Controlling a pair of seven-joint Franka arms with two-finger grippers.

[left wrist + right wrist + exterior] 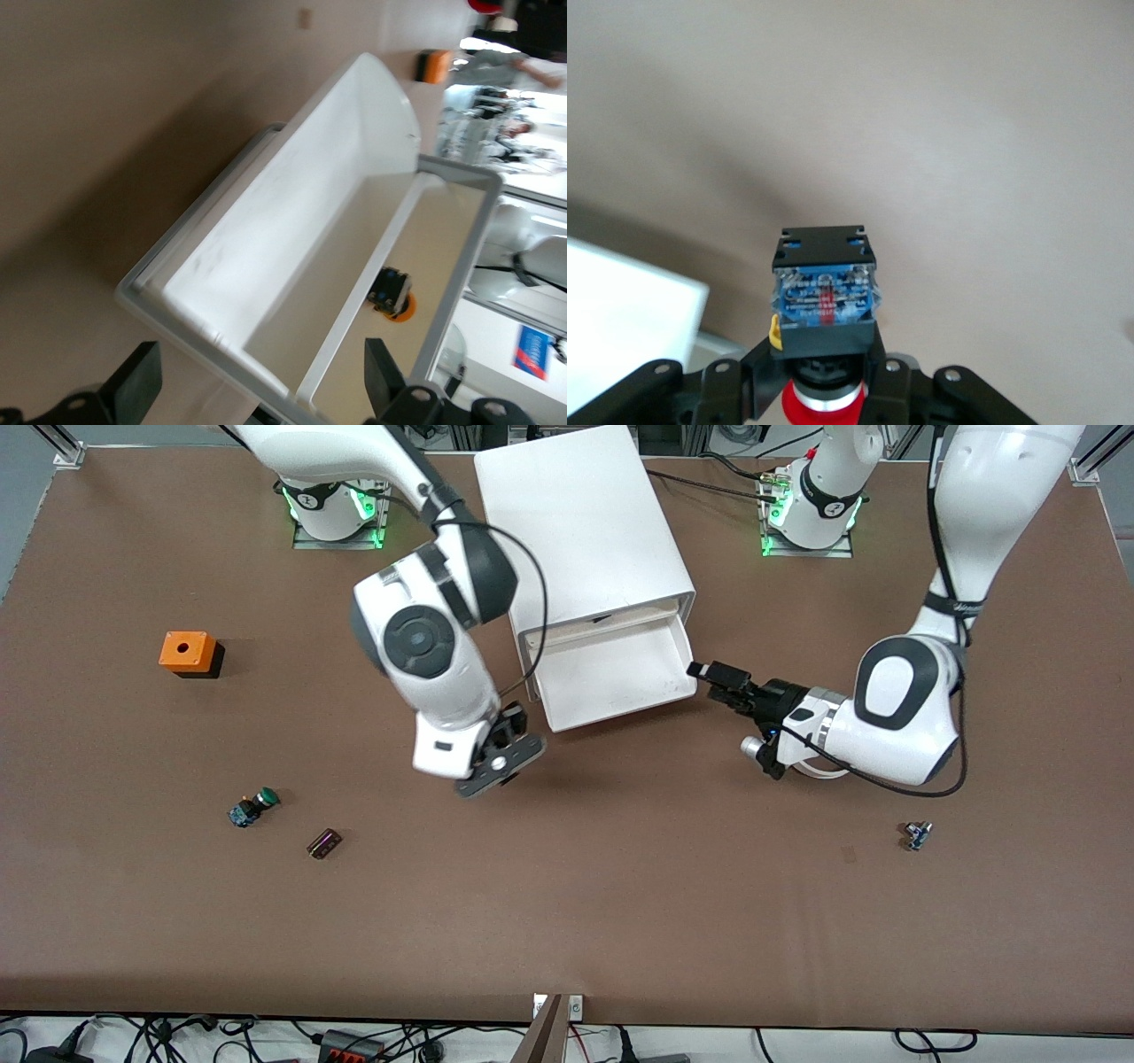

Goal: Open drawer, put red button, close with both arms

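Nearest the front camera, a small dark block [324, 843] and the green-capped switch [252, 808] lie on the tabletop [620, 921] toward the right arm's end; 1 small switch-like part [916, 835] lies toward the left arm's end, too small to identify. The right gripper [500, 762] hangs over bare tabletop just in front of the cabinet [585, 522], closed on the red button [822, 301]: the right wrist view shows the black-and-blue body clamped, red cap toward the wrist. The drawer [611, 669] is pulled out, apparently the top 1 of the stack. The left gripper [713, 676] sits at the drawer's corner toward the left arm's end, fingers [133, 385] spread to either side of the rim, not clearly touching. Judgement: drawer open, button not yet in. Risks: the button is held by its body only, so a tilt could drop it short of the tray; the left gripper at the rim could be clipped or nudge the drawer. Hidden: the lower drawers; a small blue-and-orange object [392, 294] beside the tray wall, unidentifiable. The orange box [188, 653] lies farther off.
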